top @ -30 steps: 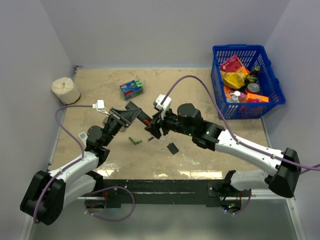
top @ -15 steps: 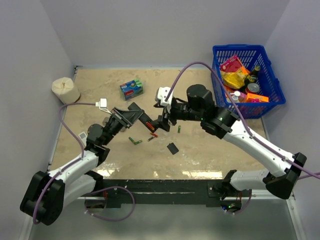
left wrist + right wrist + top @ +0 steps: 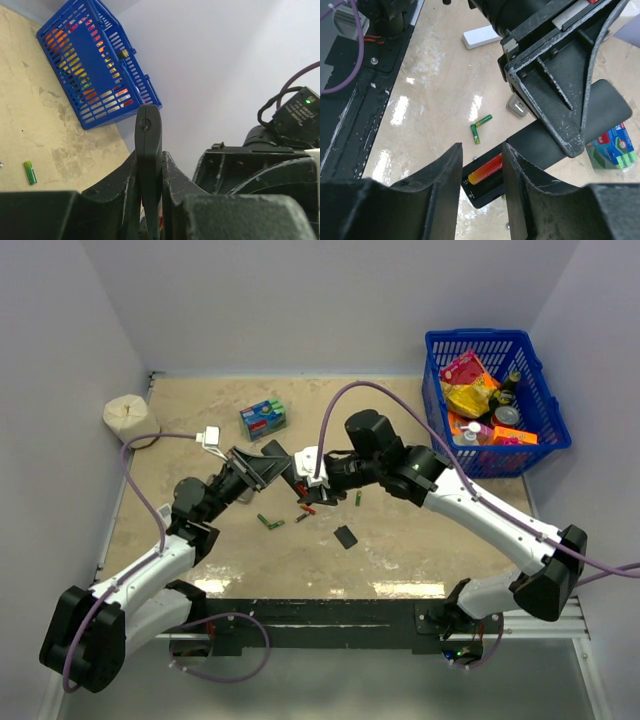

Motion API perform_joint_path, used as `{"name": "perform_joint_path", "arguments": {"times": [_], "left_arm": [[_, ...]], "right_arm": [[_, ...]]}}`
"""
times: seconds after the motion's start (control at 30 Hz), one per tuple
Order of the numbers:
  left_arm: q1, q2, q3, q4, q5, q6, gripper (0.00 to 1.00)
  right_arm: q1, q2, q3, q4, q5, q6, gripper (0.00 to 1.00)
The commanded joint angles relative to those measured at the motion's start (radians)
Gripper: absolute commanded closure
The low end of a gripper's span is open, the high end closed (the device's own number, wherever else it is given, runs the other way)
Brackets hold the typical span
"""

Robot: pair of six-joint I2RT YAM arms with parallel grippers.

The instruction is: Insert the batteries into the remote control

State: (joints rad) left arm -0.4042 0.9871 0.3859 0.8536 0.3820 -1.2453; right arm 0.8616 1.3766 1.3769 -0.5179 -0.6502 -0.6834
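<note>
My left gripper (image 3: 262,470) is shut on the black remote control (image 3: 272,464) and holds it above the table's middle. In the left wrist view the remote control (image 3: 148,130) stands edge-on between the left gripper's (image 3: 148,165) fingers. My right gripper (image 3: 308,487) is at its near end. The right wrist view shows the right gripper (image 3: 481,146) open over the remote control's (image 3: 532,145) uncovered compartment, where an orange-red battery (image 3: 485,171) lies. Loose batteries rest on the table: two green ones (image 3: 268,522), another green one (image 3: 357,498) and an orange-red one (image 3: 306,508).
The small black cover (image 3: 345,536) lies on the table in front of the grippers. A blue-green packet (image 3: 263,418) sits behind them and a pale roll (image 3: 130,418) at the far left. A blue basket (image 3: 495,400) of groceries stands at the back right.
My right gripper drew back to the right, then returned to the remote's end with its jaws narrower. My left gripper shifted the remote slightly.
</note>
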Motion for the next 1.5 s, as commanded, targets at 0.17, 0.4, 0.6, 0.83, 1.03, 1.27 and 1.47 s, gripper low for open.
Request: {"name": "perform_joint_path", "arguments": {"times": [0.17,0.4,0.6,0.83,1.03,1.27,1.47], "left_arm": [[0.002,-0.022,0.067,-0.011,0.052,0.027,1.00],[0.002,-0.015,0.074,-0.014,0.054,0.033,1.00],[0.002,-0.007,0.065,0.005,0.044,0.014,1.00],[0.002,0.005,0.061,0.038,0.055,0.000,1.00],[0.002,0.012,0.067,0.042,0.063,-0.002,1.00],[0.002,0.025,0.080,0.051,0.070,0.000,1.00],[0.002,0.027,0.082,0.058,0.072,0.000,1.00]], "right_arm": [[-0.021,0.019,0.060,0.010,-0.062,-0.050,0.65],[-0.022,0.013,0.076,0.007,-0.091,-0.039,0.65],[-0.033,-0.034,0.030,0.091,-0.063,0.024,0.65],[-0.085,-0.045,0.005,0.090,-0.062,0.031,0.65],[-0.085,-0.021,0.010,0.067,-0.106,0.025,0.67],[-0.085,0.022,0.019,0.044,-0.155,0.027,0.70],[-0.087,0.030,-0.002,0.055,-0.134,0.028,0.70]]}}
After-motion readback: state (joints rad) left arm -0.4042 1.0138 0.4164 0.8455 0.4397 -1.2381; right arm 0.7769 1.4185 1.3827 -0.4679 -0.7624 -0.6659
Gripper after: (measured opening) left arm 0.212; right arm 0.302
